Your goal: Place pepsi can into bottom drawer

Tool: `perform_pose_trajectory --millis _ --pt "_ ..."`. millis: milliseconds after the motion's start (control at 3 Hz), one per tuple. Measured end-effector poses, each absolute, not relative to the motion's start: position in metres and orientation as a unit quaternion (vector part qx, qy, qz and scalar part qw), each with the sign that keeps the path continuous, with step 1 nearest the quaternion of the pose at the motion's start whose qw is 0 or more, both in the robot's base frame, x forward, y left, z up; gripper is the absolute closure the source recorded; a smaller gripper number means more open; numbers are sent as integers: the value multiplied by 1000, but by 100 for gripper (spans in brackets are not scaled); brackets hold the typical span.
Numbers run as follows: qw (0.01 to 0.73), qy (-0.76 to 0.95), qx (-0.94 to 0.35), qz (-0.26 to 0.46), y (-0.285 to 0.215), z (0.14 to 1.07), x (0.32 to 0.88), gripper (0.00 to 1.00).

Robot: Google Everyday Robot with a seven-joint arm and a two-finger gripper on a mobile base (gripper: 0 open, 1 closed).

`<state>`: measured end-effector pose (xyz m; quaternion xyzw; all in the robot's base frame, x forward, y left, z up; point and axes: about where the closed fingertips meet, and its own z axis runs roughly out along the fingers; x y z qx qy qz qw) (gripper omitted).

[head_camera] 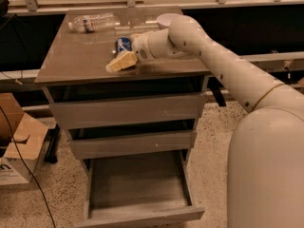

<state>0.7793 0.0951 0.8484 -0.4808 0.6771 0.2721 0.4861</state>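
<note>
The pepsi can point(123, 43), small and blue, stands on the cabinet top point(76, 56) near its middle. My gripper point(119, 61) reaches in from the right and sits right at the can's front side, partly covering its lower half. I cannot tell whether it touches the can. The bottom drawer point(137, 189) is pulled out at the foot of the cabinet and its flat wooden floor is bare. The two upper drawers are pushed in.
A clear plastic water bottle point(92, 22) lies at the back left of the cabinet top. A cardboard box point(19, 146) and a black cable point(21, 165) are on the floor to the left. My arm point(228, 70) spans the right side. A rail runs behind.
</note>
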Motion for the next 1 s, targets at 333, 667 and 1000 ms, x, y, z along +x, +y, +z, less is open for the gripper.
perform_pose_trajectory --millis 333,667,1000 --pt "497 681 -463 274 91 845 789 19" --pt "502 683 -454 275 91 842 794 50" --pt "502 683 -454 275 91 842 794 73"
